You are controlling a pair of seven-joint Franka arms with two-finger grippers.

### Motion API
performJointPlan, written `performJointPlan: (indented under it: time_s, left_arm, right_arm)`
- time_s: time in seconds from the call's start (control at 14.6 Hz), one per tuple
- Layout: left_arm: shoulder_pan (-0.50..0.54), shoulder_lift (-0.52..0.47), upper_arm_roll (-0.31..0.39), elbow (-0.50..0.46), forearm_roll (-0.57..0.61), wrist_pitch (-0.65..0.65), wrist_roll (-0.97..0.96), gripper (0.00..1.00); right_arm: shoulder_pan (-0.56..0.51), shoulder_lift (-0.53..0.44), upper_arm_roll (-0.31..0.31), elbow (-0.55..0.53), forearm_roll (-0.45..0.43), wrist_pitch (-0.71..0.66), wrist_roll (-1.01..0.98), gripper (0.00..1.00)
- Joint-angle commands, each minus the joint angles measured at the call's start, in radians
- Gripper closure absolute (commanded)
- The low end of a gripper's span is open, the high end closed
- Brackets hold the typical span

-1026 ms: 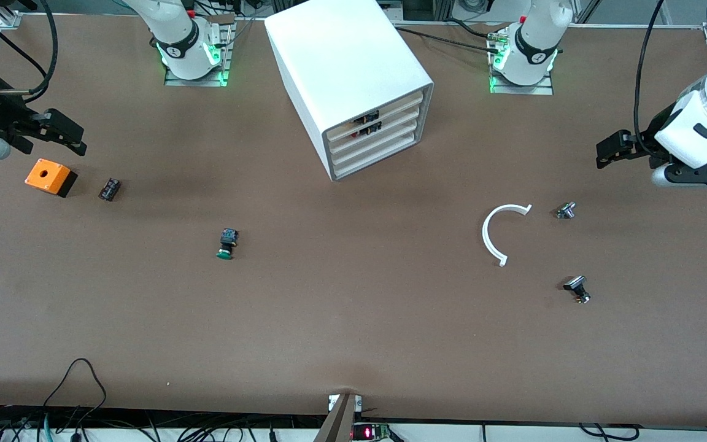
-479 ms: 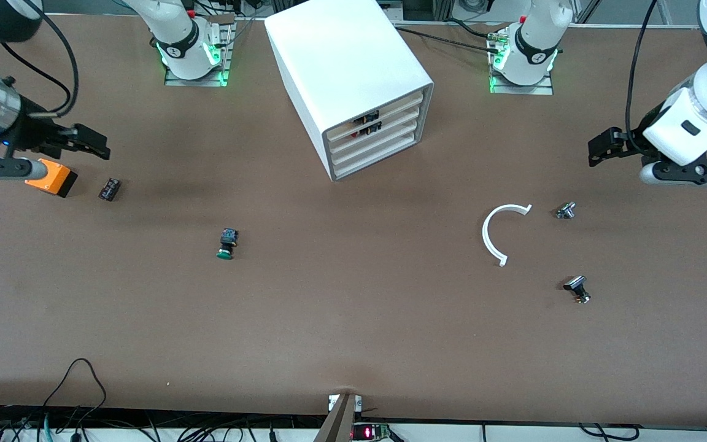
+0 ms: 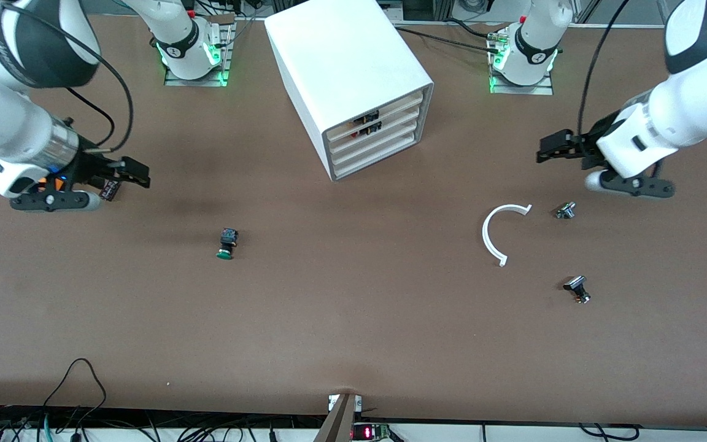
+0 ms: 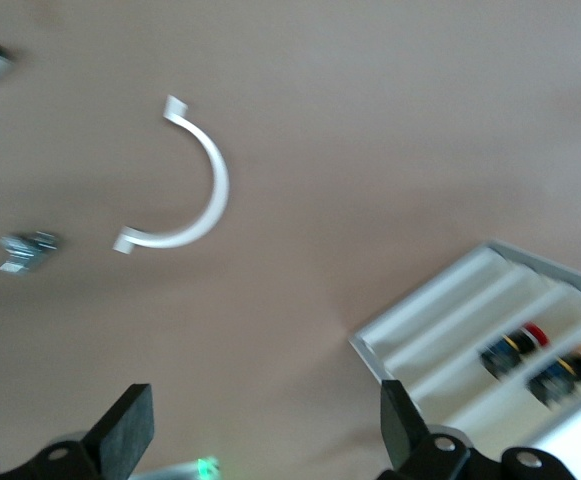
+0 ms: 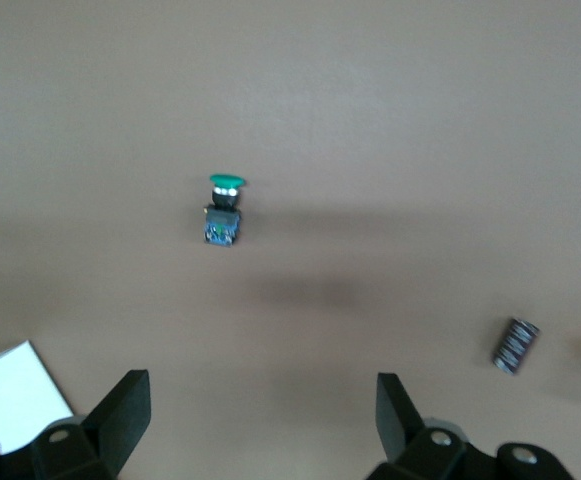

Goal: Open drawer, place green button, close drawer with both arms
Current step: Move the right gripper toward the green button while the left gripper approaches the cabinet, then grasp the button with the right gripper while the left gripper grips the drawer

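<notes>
Front view: button [image 3: 227, 243] lies flat, long axis twelve-to-six, glossy round green cap at six; left gripper [image 4: 260, 440] and right gripper [image 5: 260, 425] both spread wide.

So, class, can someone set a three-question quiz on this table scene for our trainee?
1. True or false: the third drawer of the cabinet is shut.
2. Which lies nearest the front camera? A) the button B) the white curved strip C) the black-topped knob
3. Fill in: the left gripper and the right gripper both have their jaws ___.

Key: 1 true; 2 C; 3 open.
</notes>
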Motion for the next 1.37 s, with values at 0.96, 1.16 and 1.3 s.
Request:
performJointPlan:
  time_s: [0.96, 1.16, 1.3]
  left_arm:
    - [-0.029, 0.480, -0.093, -0.180, -0.665, 0.102, 0.761, 0.20]
    - [-0.058, 0.546, -0.099, -0.182, -0.718, 0.106, 0.854, 0.39]
    - [-0.081, 0.545, -0.102, -0.229, -0.757, 0.160, 0.865, 0.43]
  right_arm:
    - [0.158, 0.314, -0.001, -0.244, 0.009, 0.680, 0.108, 0.00]
    - [0.160, 0.371, -0.003, -0.274, 0.006, 0.798, 0.093, 0.00]
    - [0.160, 0.405, -0.005, -0.274, 0.005, 0.841, 0.088, 0.00]
